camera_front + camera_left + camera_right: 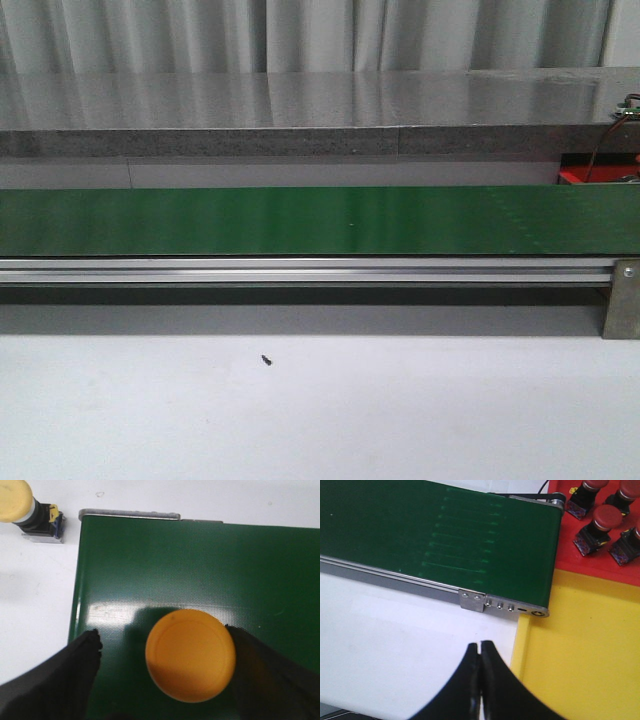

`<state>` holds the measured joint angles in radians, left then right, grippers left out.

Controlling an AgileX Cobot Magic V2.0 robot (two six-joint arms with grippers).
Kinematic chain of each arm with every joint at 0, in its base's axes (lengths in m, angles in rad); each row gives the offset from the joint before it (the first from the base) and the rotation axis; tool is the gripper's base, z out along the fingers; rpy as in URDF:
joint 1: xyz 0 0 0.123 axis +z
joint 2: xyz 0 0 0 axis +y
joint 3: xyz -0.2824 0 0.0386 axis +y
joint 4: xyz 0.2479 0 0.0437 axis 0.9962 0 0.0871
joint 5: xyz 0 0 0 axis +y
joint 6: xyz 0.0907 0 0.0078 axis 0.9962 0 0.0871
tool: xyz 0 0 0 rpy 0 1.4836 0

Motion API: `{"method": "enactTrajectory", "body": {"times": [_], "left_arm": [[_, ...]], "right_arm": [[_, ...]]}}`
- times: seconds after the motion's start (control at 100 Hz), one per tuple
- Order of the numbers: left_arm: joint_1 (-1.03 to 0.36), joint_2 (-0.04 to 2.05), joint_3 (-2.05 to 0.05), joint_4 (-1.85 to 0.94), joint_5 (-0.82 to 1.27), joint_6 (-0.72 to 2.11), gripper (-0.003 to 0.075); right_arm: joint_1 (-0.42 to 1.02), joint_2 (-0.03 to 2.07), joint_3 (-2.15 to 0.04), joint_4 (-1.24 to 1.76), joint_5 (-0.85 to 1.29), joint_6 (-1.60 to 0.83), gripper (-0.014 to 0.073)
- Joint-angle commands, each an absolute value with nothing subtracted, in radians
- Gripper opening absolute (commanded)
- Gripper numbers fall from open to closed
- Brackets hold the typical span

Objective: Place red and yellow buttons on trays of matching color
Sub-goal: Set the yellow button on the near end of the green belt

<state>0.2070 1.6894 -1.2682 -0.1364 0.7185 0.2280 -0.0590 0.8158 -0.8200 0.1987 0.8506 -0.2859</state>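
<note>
In the left wrist view a yellow button stands cap-up on the green belt. My left gripper is open around it. One finger touches the cap's edge, while the other finger stays well apart from it. A second yellow button lies on the white table beside the belt's end. In the right wrist view my right gripper is shut and empty over the white table, next to the yellow tray. The red tray holds several red buttons.
The conveyor runs across the front view with an aluminium rail along its near side. A small dark speck lies on the white table. A corner of the red tray shows at far right. Neither arm appears in the front view.
</note>
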Motion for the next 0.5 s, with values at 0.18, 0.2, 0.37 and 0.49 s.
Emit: {"method": "enactTrajectory", "body": {"times": [0.18, 0.2, 0.37, 0.49], "left_arm": [[0.198, 1.562, -1.347, -0.164, 0.685, 0.228, 0.0539], [0.198, 1.557, -1.354, -0.164, 0.687, 0.228, 0.0537], [0.198, 1.524, -1.418, -0.166, 0.697, 0.226, 0.0537], [0.22, 1.524, -1.463, -0.161, 0.671, 0.226, 0.0537]], "right_arm": [[-0.059, 0.808, -0.845, 0.212, 0.796, -0.285, -0.0069], [-0.059, 0.808, -0.845, 0.212, 0.796, -0.285, -0.0069], [-0.059, 0.808, -0.845, 0.212, 0.796, -0.285, -0.0069], [-0.059, 0.808, -0.845, 0.212, 0.796, -0.285, -0.0069]]}}
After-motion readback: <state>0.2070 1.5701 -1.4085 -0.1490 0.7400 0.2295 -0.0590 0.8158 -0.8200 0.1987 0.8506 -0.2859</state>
